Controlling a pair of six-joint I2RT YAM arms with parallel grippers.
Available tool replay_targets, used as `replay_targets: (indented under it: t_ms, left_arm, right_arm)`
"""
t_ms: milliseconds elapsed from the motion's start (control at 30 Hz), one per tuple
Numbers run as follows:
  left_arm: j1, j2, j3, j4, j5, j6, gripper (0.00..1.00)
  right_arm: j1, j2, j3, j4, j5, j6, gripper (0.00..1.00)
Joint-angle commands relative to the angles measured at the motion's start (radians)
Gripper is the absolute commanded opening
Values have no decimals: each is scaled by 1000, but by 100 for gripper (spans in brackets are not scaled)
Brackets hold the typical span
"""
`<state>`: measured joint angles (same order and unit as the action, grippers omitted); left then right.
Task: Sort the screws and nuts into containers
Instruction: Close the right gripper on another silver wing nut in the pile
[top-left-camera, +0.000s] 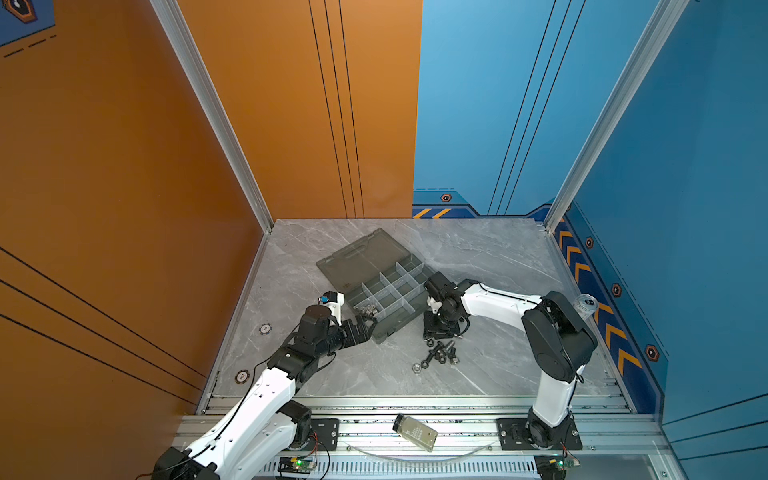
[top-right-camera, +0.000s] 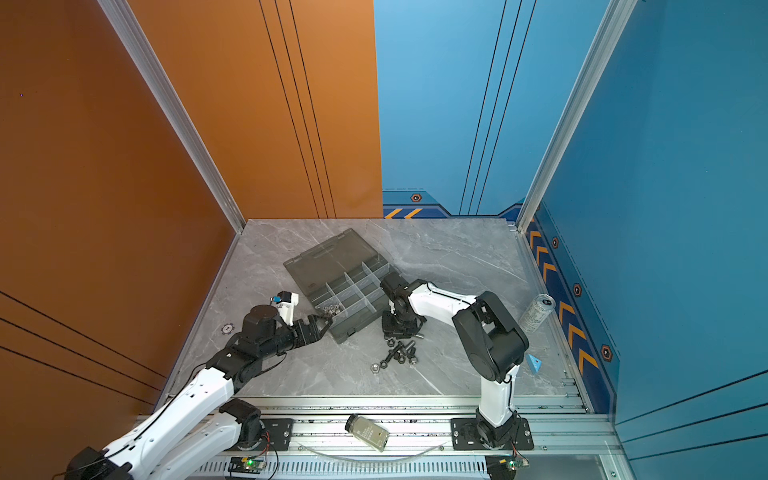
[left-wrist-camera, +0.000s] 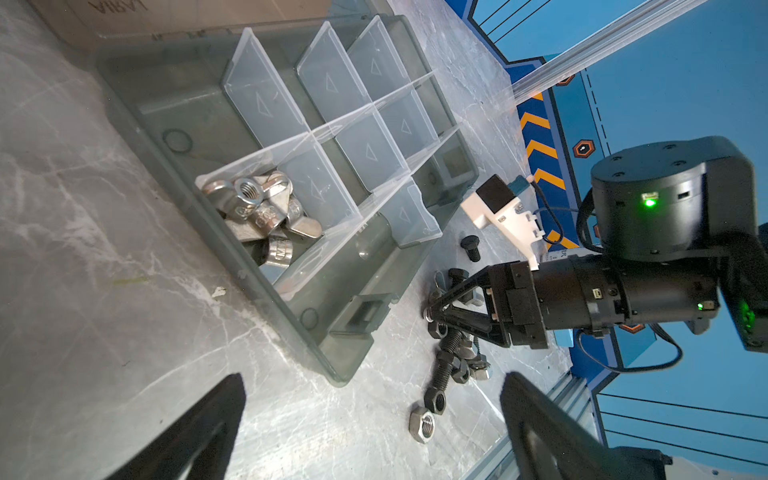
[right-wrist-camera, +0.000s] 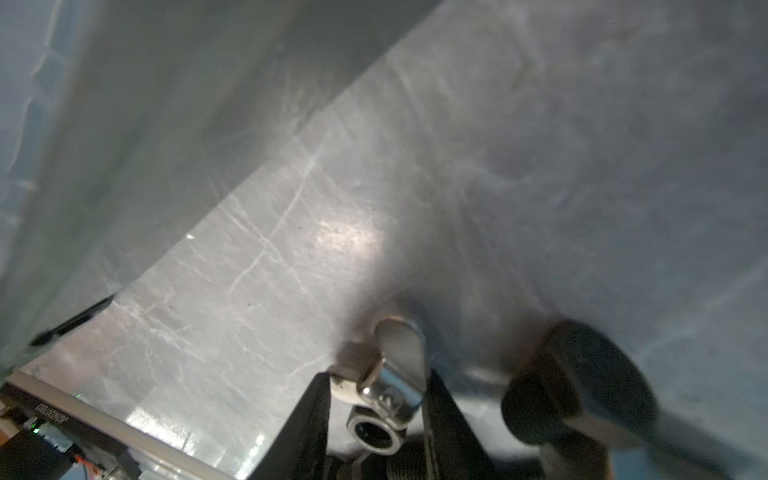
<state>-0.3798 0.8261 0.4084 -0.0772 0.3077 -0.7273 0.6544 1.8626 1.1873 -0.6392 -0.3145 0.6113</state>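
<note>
My right claw (right-wrist-camera: 376, 395) is down on the counter (top-left-camera: 498, 257), just beside the organiser box (top-left-camera: 397, 328); its fingers are part open around a silver wing nut (right-wrist-camera: 395, 370). My left claw (left-wrist-camera: 372, 377) gapes wide w/ nothing in it, at the box's near corner, next to the cell holding the wing nuts (left-wrist-camera: 262, 212). The box lid (top-left-camera: 361, 257) lies flat open on the far side. Loose black screws (top-left-camera: 442, 351) & black nuts (left-wrist-camera: 435, 401) sit in a pile on the counter, right by my right claw; one silver hex nut (left-wrist-camera: 422, 424) lies at the pile's edge, apart from the box.
</note>
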Motion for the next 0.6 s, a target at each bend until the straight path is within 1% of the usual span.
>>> replay_targets:
  t_ms: [0, 233, 567]
  left_arm:
    - [0, -15, -1, -1, 21, 1, 98]
    - [2, -36, -9, -12, 13, 2, 98]
    - [4, -47, -9, -22, 14, 6, 98]
  right_arm:
    - [5, 48, 7, 1, 5, 18, 39]
    - [5, 66, 23, 1, 16, 18, 39]
    - [23, 98, 52, -41, 102, 10, 39]
